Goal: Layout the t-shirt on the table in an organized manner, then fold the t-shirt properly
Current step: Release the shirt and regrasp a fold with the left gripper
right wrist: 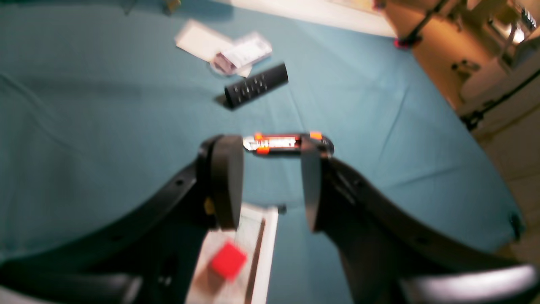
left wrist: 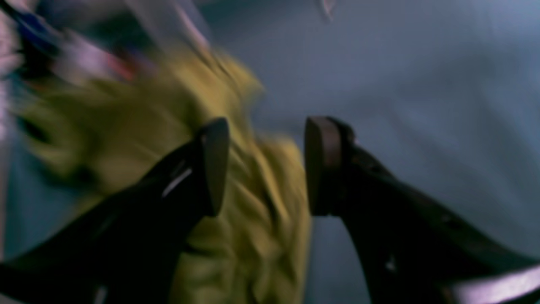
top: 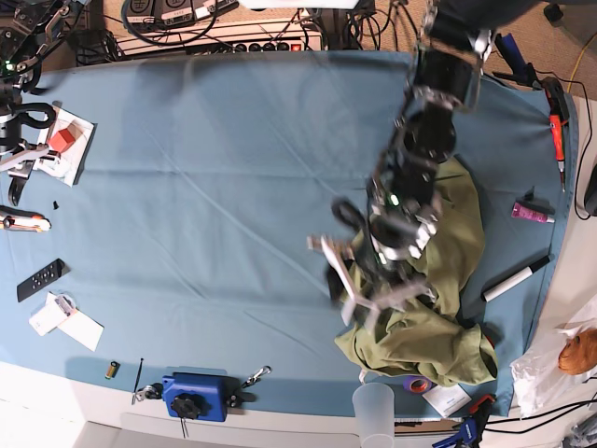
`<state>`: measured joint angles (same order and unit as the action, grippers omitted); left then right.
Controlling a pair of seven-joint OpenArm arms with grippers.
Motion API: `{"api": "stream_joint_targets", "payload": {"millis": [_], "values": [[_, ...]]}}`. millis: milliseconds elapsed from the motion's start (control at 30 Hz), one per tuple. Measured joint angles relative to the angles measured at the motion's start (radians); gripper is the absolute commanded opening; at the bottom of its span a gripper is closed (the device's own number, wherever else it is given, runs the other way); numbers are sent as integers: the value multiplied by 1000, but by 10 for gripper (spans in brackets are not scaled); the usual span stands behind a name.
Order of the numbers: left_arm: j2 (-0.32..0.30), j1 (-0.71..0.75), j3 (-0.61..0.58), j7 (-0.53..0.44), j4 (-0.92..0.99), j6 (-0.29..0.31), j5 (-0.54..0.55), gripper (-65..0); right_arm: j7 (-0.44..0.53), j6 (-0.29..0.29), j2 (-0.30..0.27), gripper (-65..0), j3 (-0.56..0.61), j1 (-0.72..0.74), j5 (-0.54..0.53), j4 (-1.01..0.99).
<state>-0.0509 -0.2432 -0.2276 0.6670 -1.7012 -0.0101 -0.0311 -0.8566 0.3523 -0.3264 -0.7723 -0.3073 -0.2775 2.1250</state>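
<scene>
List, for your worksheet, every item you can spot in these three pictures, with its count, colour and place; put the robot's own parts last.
t-shirt: one, olive green, crumpled at the base view's right.
table: one, teal cloth cover.
remote control: one, black, left edge in the base view.
utility knife: one, orange and silver, near the remote control.
red block: one, on white paper.
clamp block: one, blue, front rim.
cup: one, clear, front rim.
marker: one, white and black, right of the t-shirt.
left gripper: open, above the t-shirt.
right gripper: open, empty.
</scene>
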Motion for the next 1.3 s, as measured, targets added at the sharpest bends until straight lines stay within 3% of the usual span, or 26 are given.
{"api": "stream_joint_targets", "payload": {"millis": [133,300,667,733,1000,1300], "values": [[-2,43,-12,48,18,23,21,-356,0,0,0,-410,0,0,6,0],[-23,7,-6,11,10,13,13,-356,-1,0,0,-410,0,0,2,0],[-147,16,41,13,12,13,17,-382,-2,0,0,-410,0,0,3,0],[-150,15,93,14,12,14,19,-420,-2,0,0,-410,0,0,3,0],[-233,17,291,53,12,12,188,-567,-2,0,0,-410,0,0,3,0],[-328,45,339,193,11,14,237,-650,-2,0,0,-410,0,0,3,0]]}}
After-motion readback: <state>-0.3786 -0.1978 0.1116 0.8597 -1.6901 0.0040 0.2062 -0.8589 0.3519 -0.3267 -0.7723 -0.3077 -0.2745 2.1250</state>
